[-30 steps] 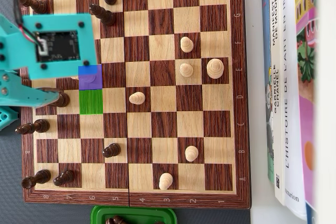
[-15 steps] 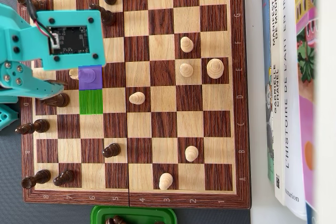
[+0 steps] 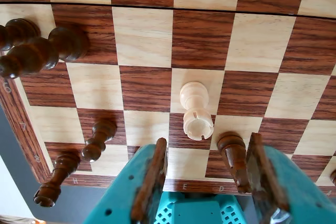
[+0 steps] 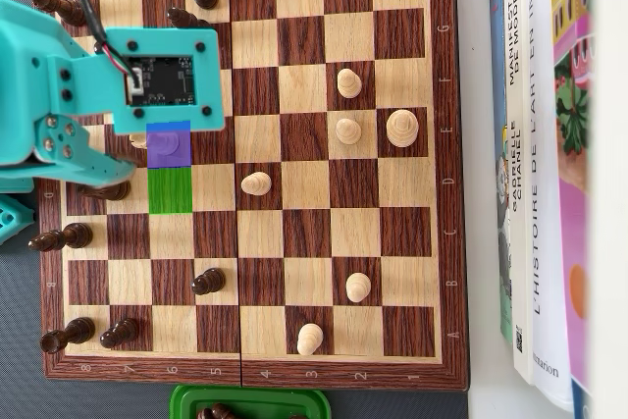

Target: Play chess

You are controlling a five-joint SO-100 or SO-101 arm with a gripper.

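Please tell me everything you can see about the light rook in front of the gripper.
The light rook looks like pale turned wood, with a notched top, a narrow waist and a round base. It stands upright on a light square, just ahead of the open gripper, touching nothing else. In the overhead view it sits under the purple overlay.

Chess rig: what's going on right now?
A teal arm is out over the left side of the chessboard in the overhead view. Its gripper is open and holds nothing. In the wrist view a light rook stands just ahead of the open fingers, and a dark piece sits by the right finger. In the overhead view a purple-tinted square covers a light piece, with a green-tinted square next to it. No piece is lifted yet.
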